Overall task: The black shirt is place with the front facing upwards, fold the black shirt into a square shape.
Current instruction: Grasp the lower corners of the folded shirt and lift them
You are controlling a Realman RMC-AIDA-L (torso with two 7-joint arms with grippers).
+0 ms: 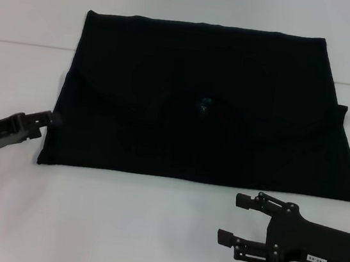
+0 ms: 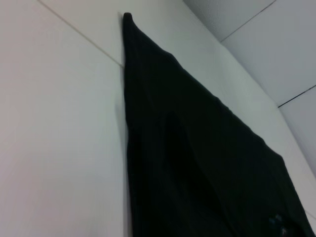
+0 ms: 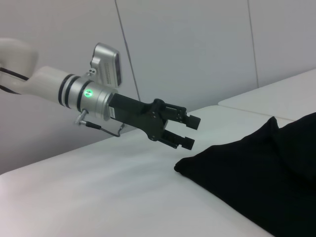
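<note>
— How did we find the arms?

— Our left pincer (image 1: 52, 117) reached in low from the left, fingers widely parted, its tip just beside the shirt's (image 1: 207, 106) near-left corner. Our right pincer (image 1: 236, 218) hovered near the shirt's front edge, fingers spread wide, holding nothing.

— And the shirt?

— It lay flat mid-worktop (image 1: 117, 227), folded into a broad rectangle. We saw bare white room along the front and left edges.

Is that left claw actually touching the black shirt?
Apart. The right wrist view shows the left end effector hanging above and beside the black shirt corner, with white table between them.
</note>
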